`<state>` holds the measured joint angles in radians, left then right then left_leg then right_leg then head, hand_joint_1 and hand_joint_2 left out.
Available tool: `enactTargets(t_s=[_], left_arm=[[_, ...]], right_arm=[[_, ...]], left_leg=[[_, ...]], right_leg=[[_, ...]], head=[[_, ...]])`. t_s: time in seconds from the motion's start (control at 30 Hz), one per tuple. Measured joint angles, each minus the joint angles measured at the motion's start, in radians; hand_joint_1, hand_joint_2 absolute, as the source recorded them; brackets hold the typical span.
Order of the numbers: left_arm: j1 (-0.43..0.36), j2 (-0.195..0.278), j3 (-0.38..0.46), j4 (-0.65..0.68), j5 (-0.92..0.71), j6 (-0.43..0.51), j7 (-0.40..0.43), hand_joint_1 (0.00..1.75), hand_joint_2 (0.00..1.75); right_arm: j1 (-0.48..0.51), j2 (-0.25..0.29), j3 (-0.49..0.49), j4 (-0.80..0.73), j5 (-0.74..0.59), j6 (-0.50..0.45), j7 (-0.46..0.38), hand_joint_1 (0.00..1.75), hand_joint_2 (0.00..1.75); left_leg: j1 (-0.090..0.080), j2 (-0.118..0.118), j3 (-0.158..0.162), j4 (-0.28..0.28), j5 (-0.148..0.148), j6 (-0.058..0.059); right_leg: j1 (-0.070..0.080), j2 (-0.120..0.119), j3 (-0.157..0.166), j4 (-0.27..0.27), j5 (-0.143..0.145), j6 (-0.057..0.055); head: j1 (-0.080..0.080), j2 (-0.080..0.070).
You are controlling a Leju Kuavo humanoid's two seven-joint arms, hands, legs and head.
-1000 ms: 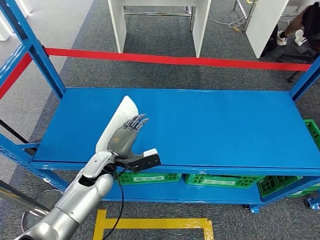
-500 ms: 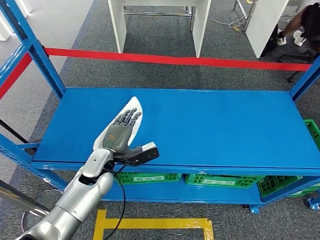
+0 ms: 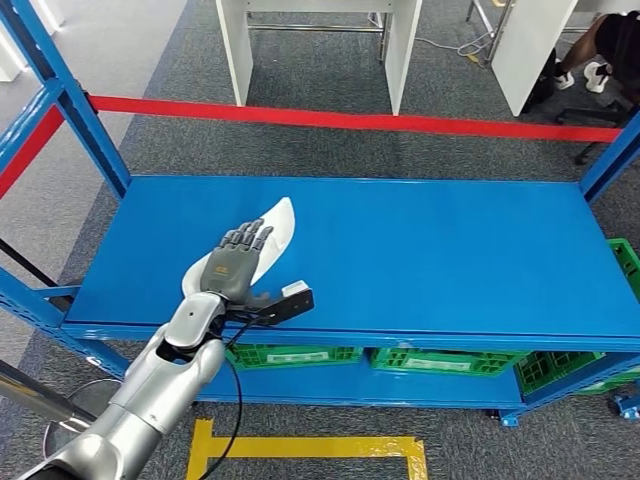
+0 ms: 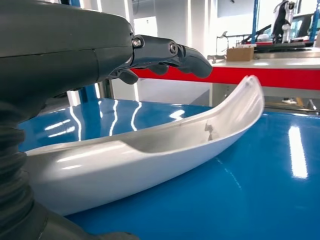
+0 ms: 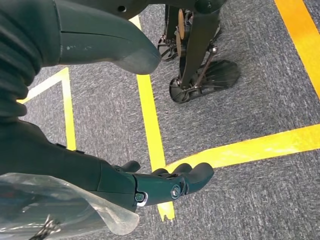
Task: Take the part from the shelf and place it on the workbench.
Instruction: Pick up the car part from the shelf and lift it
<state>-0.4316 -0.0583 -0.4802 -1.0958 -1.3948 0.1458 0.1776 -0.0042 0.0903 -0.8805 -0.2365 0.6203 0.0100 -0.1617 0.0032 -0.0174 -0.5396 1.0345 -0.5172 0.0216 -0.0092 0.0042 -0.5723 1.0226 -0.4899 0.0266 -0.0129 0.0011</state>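
Left hand (image 3: pixel 230 268) lies over the white part (image 3: pixel 275 228), palm down, fingers (image 3: pixel 249 237) extended nearly straight along the part's length. Left wrist view: the fingers (image 4: pixel 170 52) reach out above the part (image 4: pixel 158 150) with a visible gap beneath their tips; the thumb side is mostly out of frame, so whether the hand actually grips it or only covers it cannot be told.

Part: long, glossy white, curved shell, hollow side up, one end tapering and rising to a rounded tip. It rests on the blue shelf (image 3: pixel 453 260), near the front edge toward the left, lying diagonally with the tip pointing away from the robot.

Right hand (image 5: pixel 113 175) hangs over grey carpet with yellow floor tape (image 5: pixel 151 125); fingers (image 5: pixel 185 181) loosely curled, thumb apart. A clear plastic film (image 5: pixel 56 205) lies against the back of the hand; a hold on it cannot be confirmed.
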Motion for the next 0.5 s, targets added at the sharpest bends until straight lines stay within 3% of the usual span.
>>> enactTargets(t_s=[0.5], left_arm=[[-0.079,0.000,0.016,0.123,-0.021,-0.005,0.017,0.00,1.75]], right_arm=[[-0.007,0.000,-0.002,0.000,0.020,0.004,0.000,0.00,1.75]], left_leg=[[0.000,0.000,0.000,0.000,0.000,0.000]], right_leg=[[0.000,0.000,0.000,0.000,0.000,0.000]], head=[[0.000,0.000]])
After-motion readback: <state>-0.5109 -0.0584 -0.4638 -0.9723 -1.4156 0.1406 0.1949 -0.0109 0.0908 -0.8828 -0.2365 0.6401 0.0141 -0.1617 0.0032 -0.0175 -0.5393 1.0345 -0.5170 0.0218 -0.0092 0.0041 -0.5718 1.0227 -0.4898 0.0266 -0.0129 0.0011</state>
